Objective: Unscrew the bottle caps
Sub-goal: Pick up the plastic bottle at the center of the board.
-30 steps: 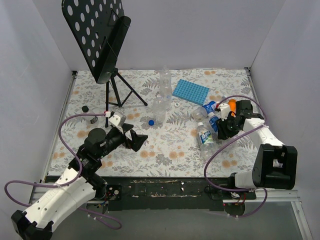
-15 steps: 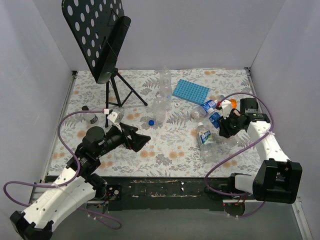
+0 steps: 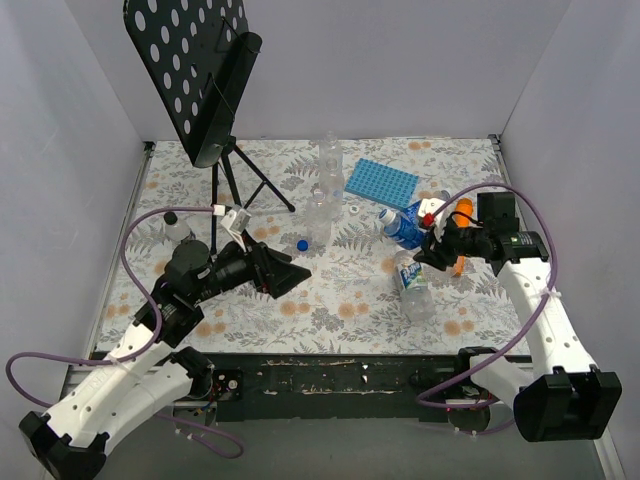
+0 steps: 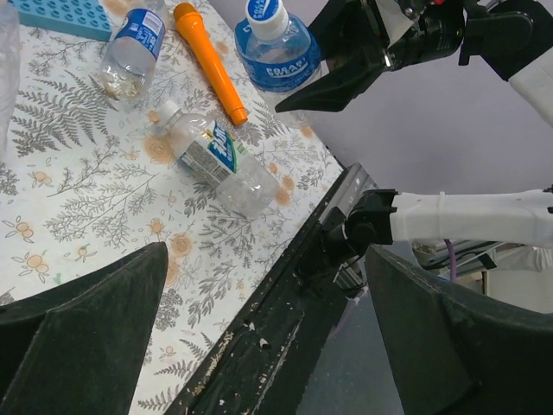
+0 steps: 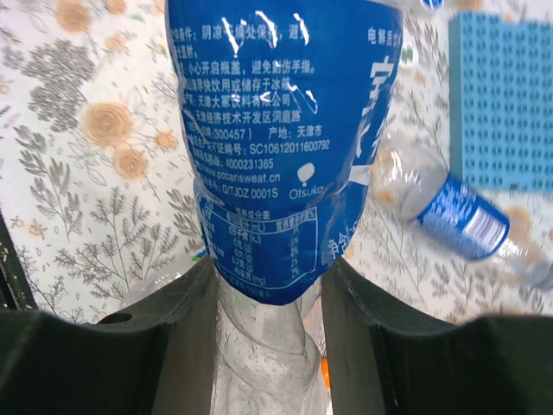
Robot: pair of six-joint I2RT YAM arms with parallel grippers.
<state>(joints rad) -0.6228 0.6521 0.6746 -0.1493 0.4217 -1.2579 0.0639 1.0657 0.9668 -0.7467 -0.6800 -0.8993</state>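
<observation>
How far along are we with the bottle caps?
Done: one loose blue cap lies on the table. In hand: the right gripper clamps a blue-labelled bottle, its cap still on; the left gripper is open, not touching it. Left: that cap, plus the capped bottle lying flat.

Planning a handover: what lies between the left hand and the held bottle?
Only bare floral cloth between left hand and bottle, seen in the top view.

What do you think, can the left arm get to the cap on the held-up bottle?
Probably yes: the open left gripper faces the cap, and nothing seems to stand in the gap between them.
</observation>
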